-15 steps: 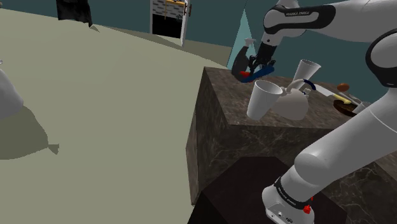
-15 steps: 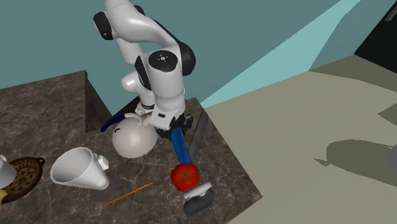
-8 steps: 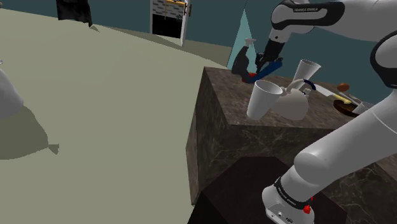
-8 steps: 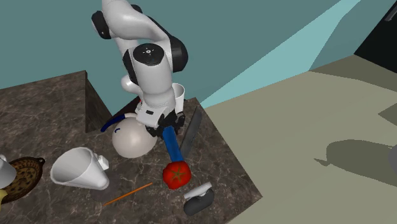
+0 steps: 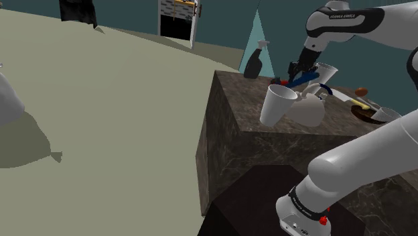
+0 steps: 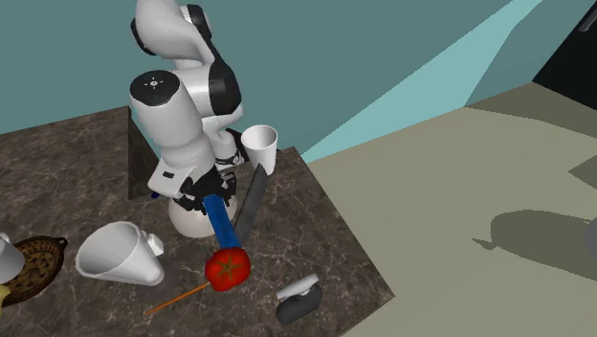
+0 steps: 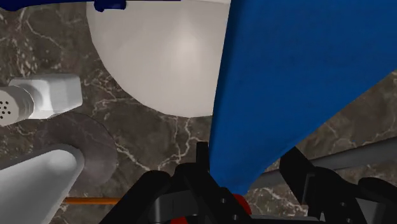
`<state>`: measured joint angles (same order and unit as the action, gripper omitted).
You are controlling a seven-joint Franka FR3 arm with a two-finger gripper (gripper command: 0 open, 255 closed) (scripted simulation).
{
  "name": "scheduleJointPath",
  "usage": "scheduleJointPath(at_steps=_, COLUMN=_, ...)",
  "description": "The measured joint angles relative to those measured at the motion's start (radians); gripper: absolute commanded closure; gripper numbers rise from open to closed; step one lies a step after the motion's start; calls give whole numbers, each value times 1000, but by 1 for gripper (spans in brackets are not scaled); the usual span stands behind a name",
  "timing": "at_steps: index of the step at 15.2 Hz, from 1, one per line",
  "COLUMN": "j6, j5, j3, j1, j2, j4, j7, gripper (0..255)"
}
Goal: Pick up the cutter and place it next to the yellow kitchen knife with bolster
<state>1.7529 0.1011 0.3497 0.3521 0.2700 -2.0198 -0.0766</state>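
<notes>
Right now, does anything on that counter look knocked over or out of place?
No: the wide white cup stands upright on the counter near the kettle, and the other cup stands upright too. Nothing looks spilled. The cutter is clamped in the gripper.

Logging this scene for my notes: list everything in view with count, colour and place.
counter: one, dark marbled, under everything
cutter: one, blue handle, red end, held above the counter
bar: one, grey, beside the cutter's handle
upright cup: one, white, near the counter's edge
second upright cup: one, white, beside the woven dish
round pot: one, white, under the arm
stick: one, orange, by the red end
bottle: one, dark grey, counter corner
woven dish: one, brown, second exterior view's left edge
arm: one, white, over the pot
fingers: two, black, shut on the cutter's handle
</notes>
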Motion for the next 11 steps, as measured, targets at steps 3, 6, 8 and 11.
scheduleJointPath(at_steps=3, j6=-18, j5=20, j3=42, j1=30, j2=24, j4=-1, j7=-66, gripper=255)
scheduleJointPath(at_steps=6, j6=-15, j5=35, j3=86, j1=56, j2=30, j4=-3, j7=-132, gripper=255)
scheduleJointPath(at_steps=8, j6=-16, j5=43, j3=121, j1=75, j2=29, j4=7, j7=-186, gripper=255)
scheduleJointPath(at_steps=11, j6=-8, j5=50, j3=176, j1=101, j2=10, j4=22, j7=-263, gripper=255)
